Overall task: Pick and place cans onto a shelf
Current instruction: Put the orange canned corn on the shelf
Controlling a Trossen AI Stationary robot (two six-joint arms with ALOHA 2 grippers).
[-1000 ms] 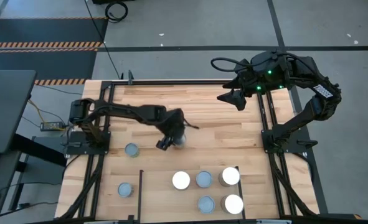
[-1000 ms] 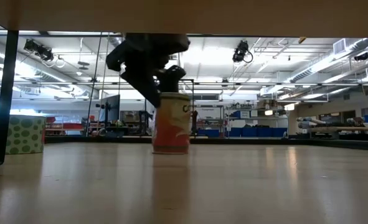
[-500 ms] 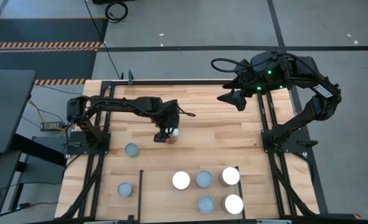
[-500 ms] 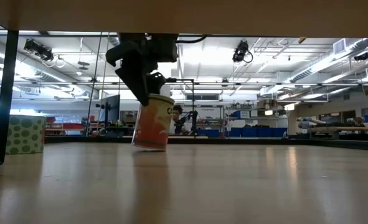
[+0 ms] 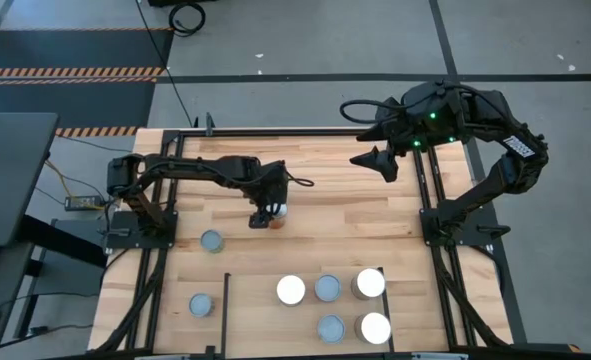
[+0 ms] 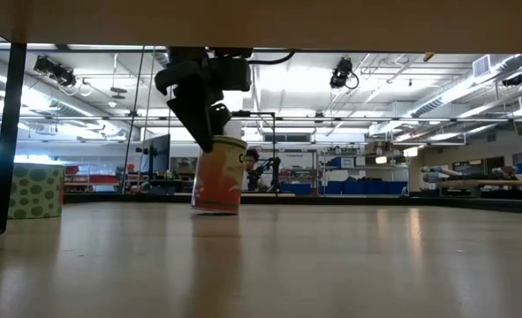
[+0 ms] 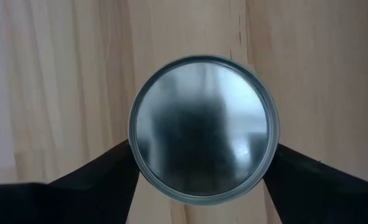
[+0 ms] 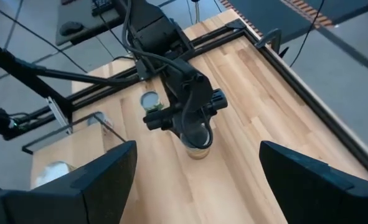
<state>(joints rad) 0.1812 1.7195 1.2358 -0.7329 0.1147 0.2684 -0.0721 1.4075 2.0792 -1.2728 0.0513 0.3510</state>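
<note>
1. The left arm stretches from the left edge toward the middle, wrist bent downward.
2. The left tool [image 5: 269,214] has both fingers [image 7: 96,177] closed on a can [image 6: 218,175].
3. The right arm is folded at the far right, its tool [image 5: 373,157] raised with fingers spread.

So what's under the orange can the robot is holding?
Bare wooden tabletop. In the low view the tilted tan-orange metal can, gripped by the left gripper, touches the wood only at its lower edge. The spot directly beneath is hidden by the can itself.
</note>
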